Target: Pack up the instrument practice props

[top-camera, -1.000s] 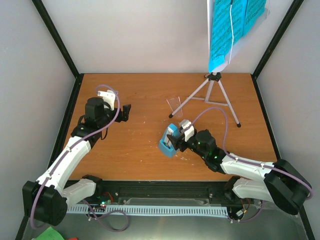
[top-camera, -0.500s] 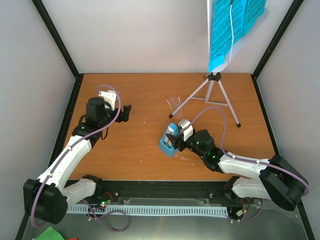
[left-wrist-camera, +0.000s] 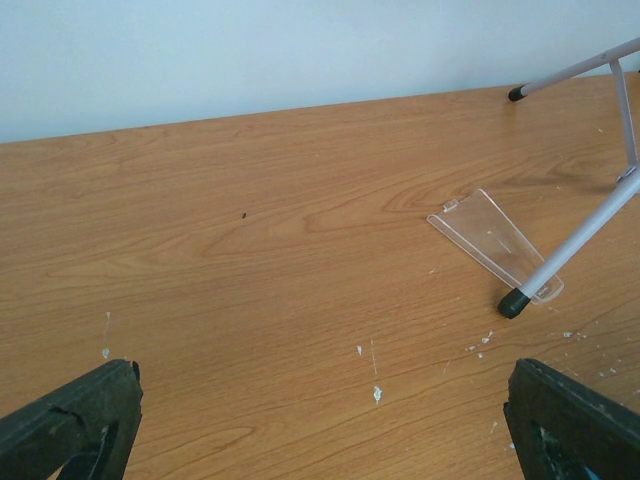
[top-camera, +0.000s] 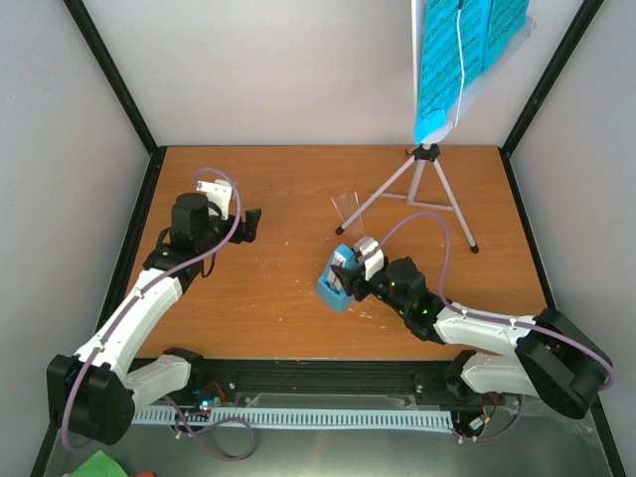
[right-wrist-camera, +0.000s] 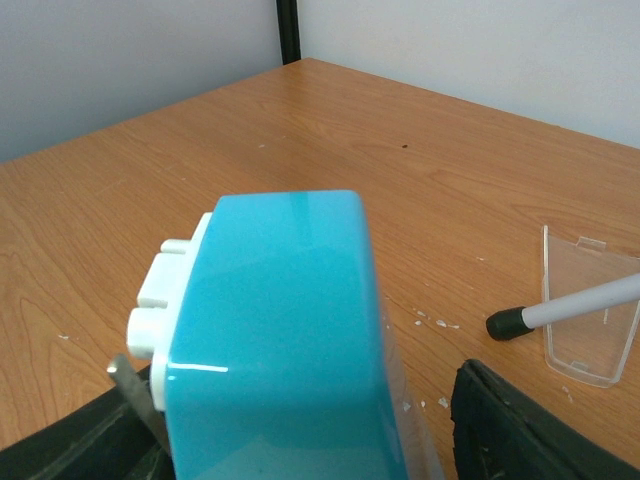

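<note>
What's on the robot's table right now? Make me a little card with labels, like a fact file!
metronome: light blue, on the table, near the middle
right pincer: open, straddling the metronome, gap showing on one side
left pincer: wide open, holding nothing
music stand: grey tripod, standing at the far right of the table
sheet music: bright blue pages, up on the stand
clear plastic piece: lying flat beside one stand foot

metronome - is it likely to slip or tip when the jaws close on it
The metronome looks glossy, with a bright highlight on its smooth blue shell, so it may slip. Its body seems to taper, so a pinch could squeeze it out. It looks like small plastic, probably light and easily tipped on the table.
</note>
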You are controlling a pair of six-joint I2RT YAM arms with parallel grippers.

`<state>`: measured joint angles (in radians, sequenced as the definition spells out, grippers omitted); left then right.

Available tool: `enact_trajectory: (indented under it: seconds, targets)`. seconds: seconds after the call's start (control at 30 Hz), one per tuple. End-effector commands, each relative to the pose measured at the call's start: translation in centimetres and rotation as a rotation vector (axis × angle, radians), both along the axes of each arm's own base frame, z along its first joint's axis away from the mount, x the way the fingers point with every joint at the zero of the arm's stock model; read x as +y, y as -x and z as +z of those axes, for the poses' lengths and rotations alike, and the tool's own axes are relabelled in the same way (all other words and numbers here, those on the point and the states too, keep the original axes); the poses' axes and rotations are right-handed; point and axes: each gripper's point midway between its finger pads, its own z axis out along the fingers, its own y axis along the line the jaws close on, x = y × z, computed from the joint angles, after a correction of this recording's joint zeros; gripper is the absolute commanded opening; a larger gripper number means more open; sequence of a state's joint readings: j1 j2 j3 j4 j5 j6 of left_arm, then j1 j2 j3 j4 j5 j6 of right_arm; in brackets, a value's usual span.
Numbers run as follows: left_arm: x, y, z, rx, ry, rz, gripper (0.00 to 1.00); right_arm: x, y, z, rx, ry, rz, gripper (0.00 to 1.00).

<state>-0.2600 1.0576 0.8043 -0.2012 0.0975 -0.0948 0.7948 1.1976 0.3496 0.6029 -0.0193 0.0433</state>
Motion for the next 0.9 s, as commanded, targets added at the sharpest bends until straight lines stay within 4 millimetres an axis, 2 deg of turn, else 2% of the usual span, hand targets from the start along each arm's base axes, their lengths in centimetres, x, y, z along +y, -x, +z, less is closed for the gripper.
enact_trajectory:
  seconds: [0.0, 0.87]
  targets:
    - [-0.16, -0.26, 0.63, -0.031, -0.005, -0.014, 1.0, 0.17, 0.31, 0.66, -0.015, -0.035, 0.008, 0.65]
    - [-0.12, -0.27, 0.64, -0.031, -0.007, -0.013, 1.0, 0.07, 0.35, 0.44, 0.006, -0.044, 0.001, 0.57]
